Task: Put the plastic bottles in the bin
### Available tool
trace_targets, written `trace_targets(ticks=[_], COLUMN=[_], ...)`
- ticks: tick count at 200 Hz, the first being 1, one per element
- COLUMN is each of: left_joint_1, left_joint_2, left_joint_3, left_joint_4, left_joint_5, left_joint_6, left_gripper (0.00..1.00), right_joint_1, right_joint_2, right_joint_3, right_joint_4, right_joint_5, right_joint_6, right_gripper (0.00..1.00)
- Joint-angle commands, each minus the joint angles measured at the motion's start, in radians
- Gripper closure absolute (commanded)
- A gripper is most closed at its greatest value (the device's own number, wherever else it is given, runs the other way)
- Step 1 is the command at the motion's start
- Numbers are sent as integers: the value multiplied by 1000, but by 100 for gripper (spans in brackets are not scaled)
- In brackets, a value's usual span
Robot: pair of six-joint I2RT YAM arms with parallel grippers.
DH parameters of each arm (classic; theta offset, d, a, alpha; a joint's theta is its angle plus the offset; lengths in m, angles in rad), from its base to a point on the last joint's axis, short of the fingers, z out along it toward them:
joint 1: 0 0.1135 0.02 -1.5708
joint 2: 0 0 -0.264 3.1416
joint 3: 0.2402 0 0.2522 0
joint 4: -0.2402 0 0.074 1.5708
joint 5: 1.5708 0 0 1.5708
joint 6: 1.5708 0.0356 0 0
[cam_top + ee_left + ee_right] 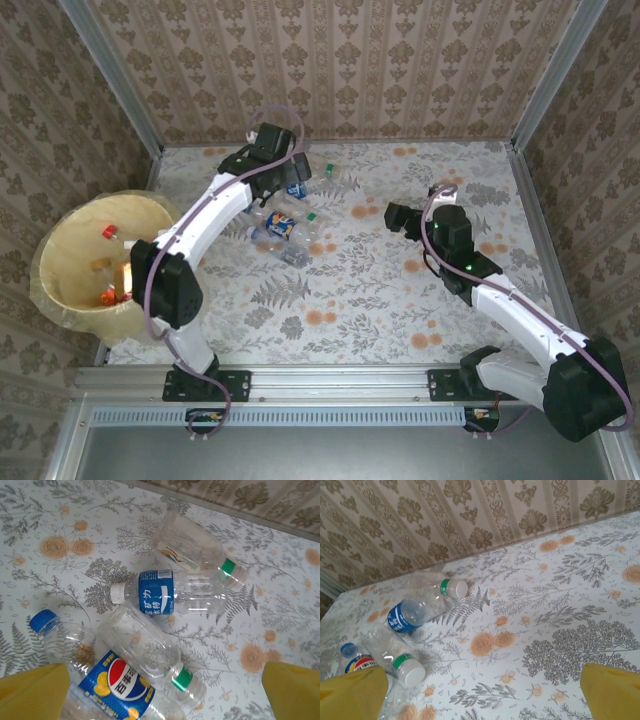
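The left end effector [162, 695] was wide open and empty, poised above the plastic bottles [172, 599] lying clustered on the tabletop [60, 525]. The right end effector [482, 692] was likewise open and empty. The bin [70, 245] stood at the tabletop's left edge.

I see a blue-labelled bottle [167, 599] lying mid-frame on the flowered table [280, 625], a Pepsi bottle [117, 687] at lower left, and my left gripper [162, 682] spread wide across the bottom corners.
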Motion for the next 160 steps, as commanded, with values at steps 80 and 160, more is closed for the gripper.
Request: trace_targets(ticks=[80, 160], left_joint_1=[20, 0], left_joint_2=[327, 455], left_joint_3=[140, 210], left_joint_4=[-59, -1], left_joint_5=[-7, 63], left_joint_6=[-280, -190], left_gripper=[0, 14], right_joint_1=[-4, -4], right_joint_2=[-67, -116], right_joint_3=[9, -12], right_joint_4=[-120, -146], right_joint_5=[-26, -14], right_joint_6=[-50, -53], right_gripper=[0, 0])
